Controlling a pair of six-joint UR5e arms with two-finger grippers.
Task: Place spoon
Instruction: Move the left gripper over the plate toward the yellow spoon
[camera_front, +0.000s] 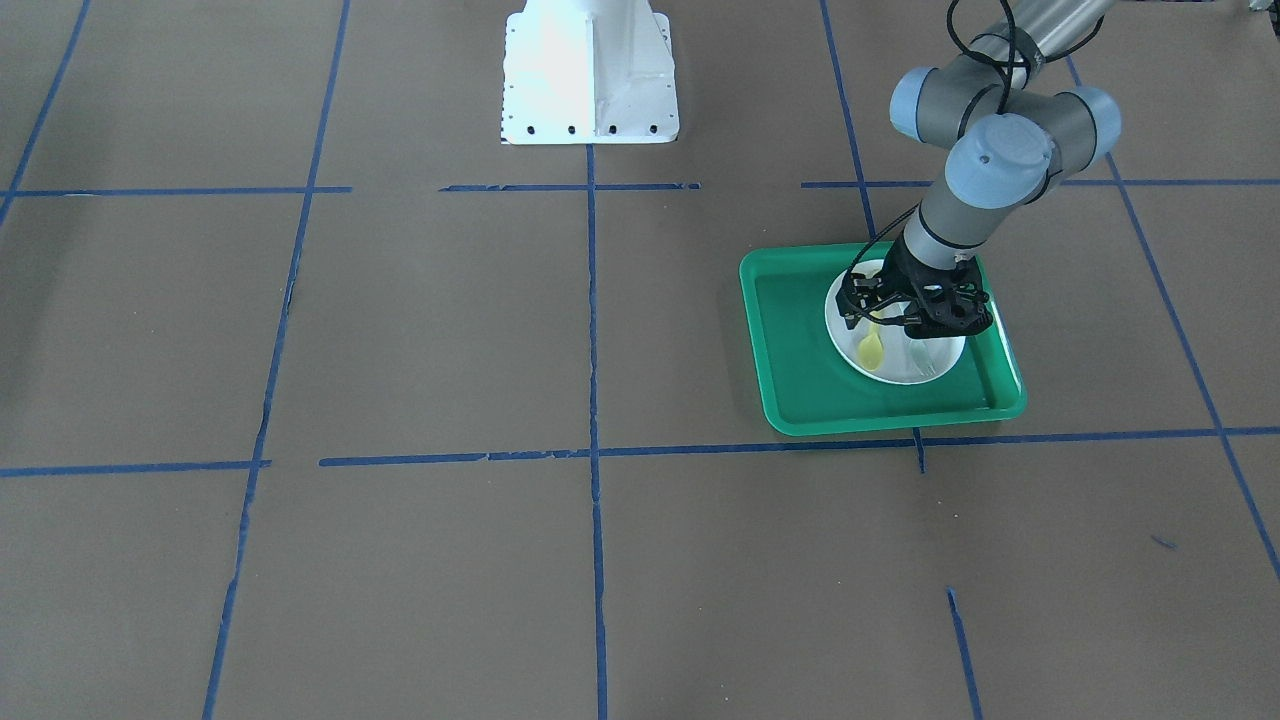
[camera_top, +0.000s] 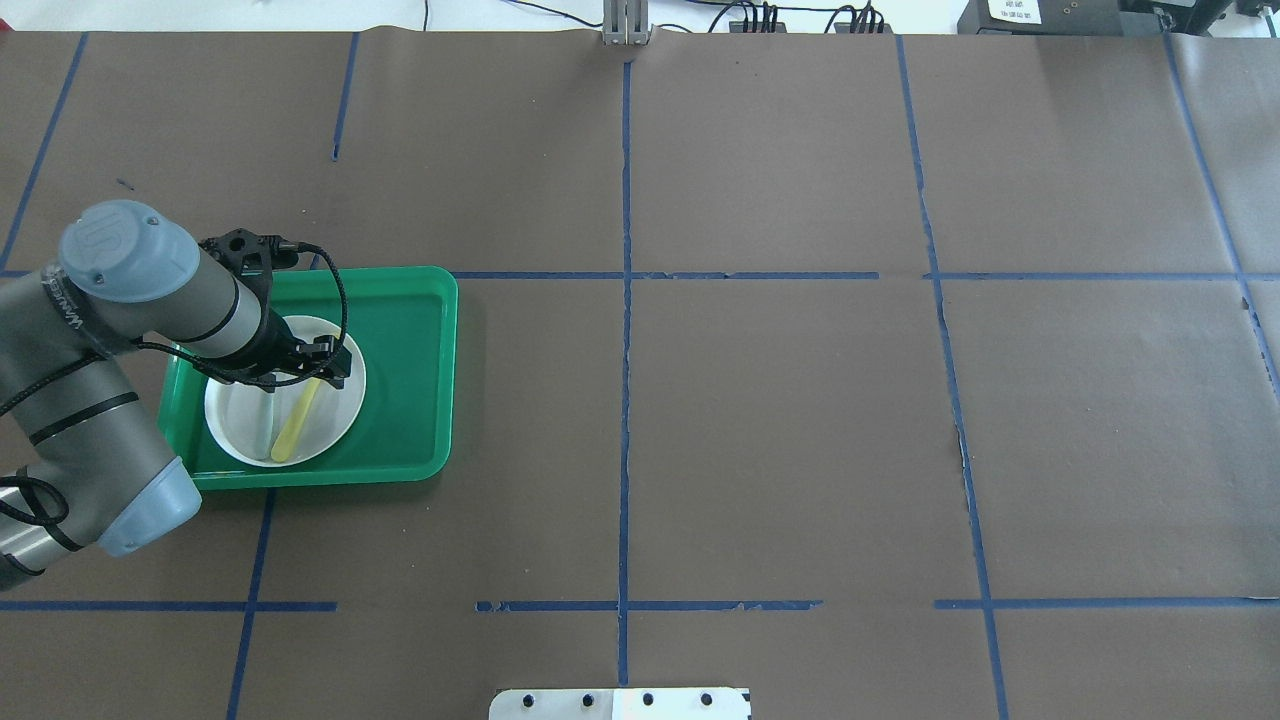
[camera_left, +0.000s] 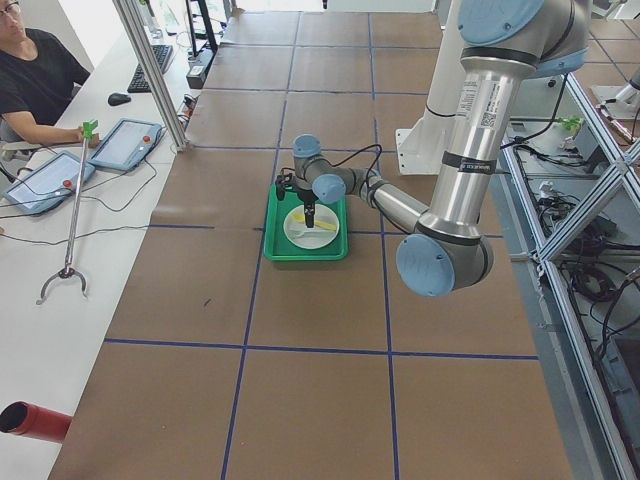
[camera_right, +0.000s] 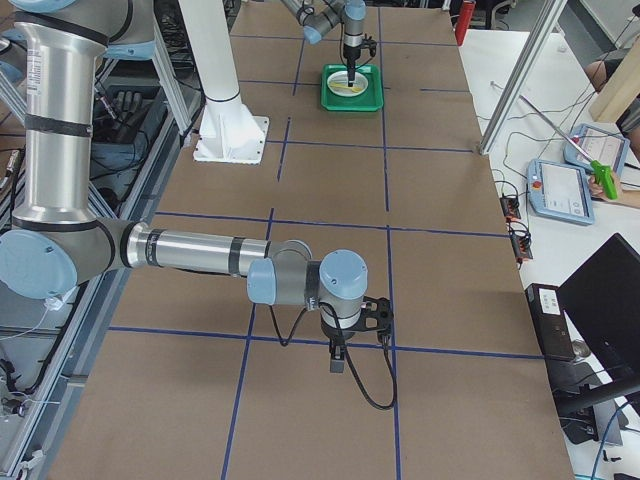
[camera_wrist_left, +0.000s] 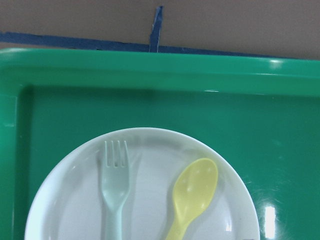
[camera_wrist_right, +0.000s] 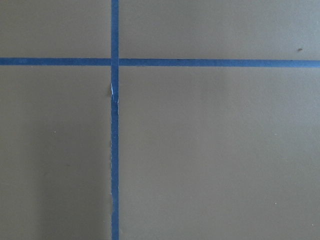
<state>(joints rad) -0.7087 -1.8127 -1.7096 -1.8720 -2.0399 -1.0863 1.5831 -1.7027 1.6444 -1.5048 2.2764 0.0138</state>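
Note:
The pale-yellow spoon (camera_wrist_left: 195, 192) lies on the white plate (camera_wrist_left: 150, 197), its bowl toward the tray's far rim and its handle running under the camera. It also shows from overhead (camera_top: 295, 425) and from the front (camera_front: 872, 348). My left gripper (camera_top: 322, 372) hangs low over the handle's middle. Its fingers look spread on either side of the handle, so it reads as open. My right gripper (camera_right: 337, 362) hovers over bare table far from the tray. It shows only in the exterior right view, so I cannot tell its state.
The plate sits in a green tray (camera_top: 410, 360) with a raised rim (camera_wrist_left: 150, 65). A grey-green fork (camera_wrist_left: 116, 185) lies on the plate beside the spoon. Brown paper with blue tape lines covers the table. The robot's white base (camera_front: 590, 80) stands at the back.

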